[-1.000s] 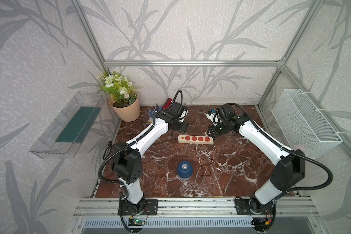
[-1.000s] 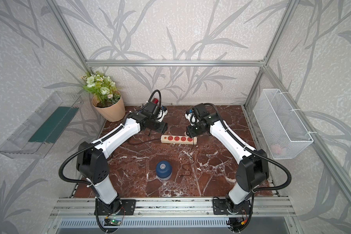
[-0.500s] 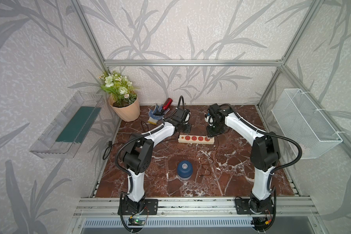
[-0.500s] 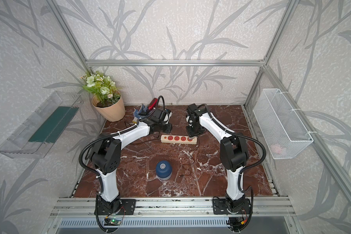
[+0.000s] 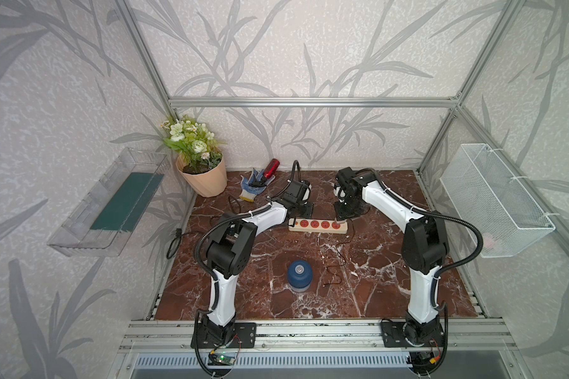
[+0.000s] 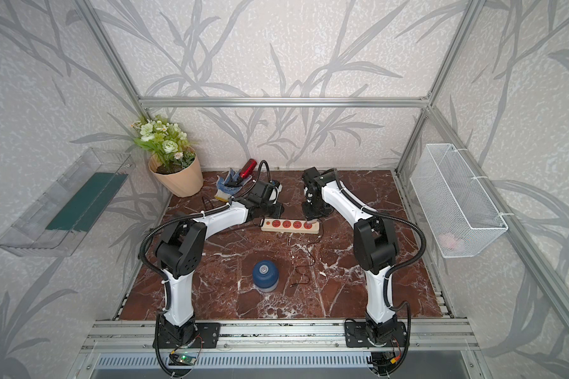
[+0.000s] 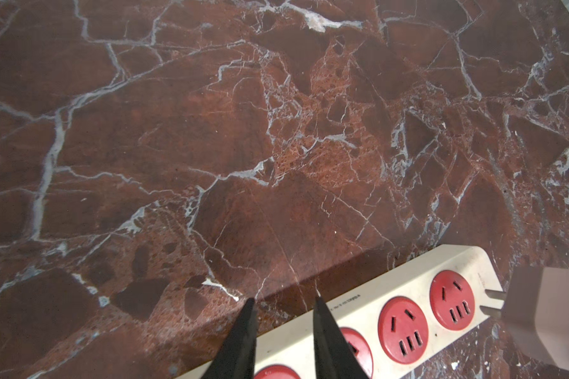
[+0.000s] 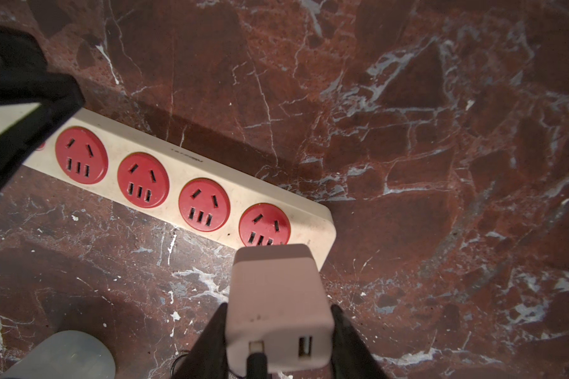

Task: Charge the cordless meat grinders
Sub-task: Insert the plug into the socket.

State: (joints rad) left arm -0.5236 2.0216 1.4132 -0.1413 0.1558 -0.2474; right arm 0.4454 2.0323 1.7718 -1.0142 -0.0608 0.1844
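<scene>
Two bare prongs, not yet in the end socket

Right gripper (image 8: 278, 313) pinches the charger (image 8: 276, 282) over the end of the power strip (image 8: 312, 226). The left gripper (image 7: 283, 303) straddles the strip's other end, jaws part-way apart, and I cannot tell whether it grips. Misaligned prongs could shove the strip aside. Only the left wrist view shows the prongs. The meat grinder (image 5: 299, 275) stands front-centre, well apart.
</scene>
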